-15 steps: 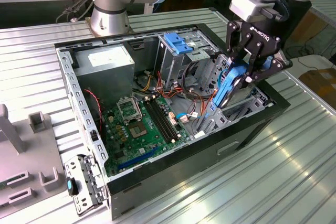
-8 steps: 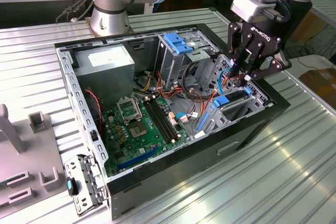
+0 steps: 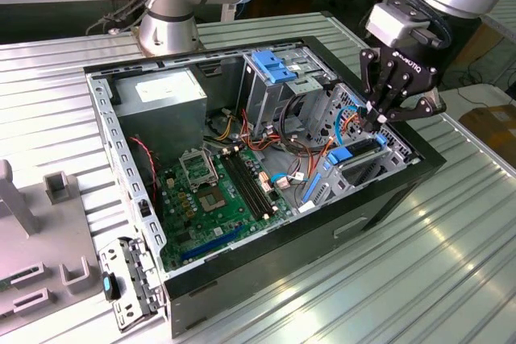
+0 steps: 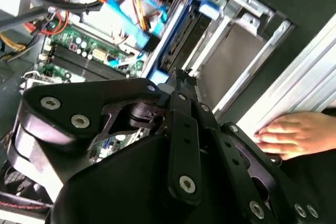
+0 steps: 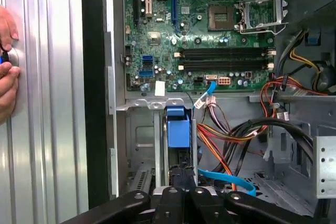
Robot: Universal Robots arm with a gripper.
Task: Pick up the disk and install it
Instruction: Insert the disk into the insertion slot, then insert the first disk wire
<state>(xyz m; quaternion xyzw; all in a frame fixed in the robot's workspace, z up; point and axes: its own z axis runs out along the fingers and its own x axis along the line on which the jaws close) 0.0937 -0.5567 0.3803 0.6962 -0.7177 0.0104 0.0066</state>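
Insertion is judged in hand: the disk (image 5: 176, 129) is stood in the drive bay (image 5: 140, 145) on the exterior view's right, the tool (image 3: 374, 121) closed at its edge, grip uncertain; straight pressure is needed.

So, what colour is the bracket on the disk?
Bright blue. The disk bracket shows best in the first wrist view.

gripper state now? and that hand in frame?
Gripper: shut; it is at the disk inside the case.
Person's hand: resting on the table beside the case.
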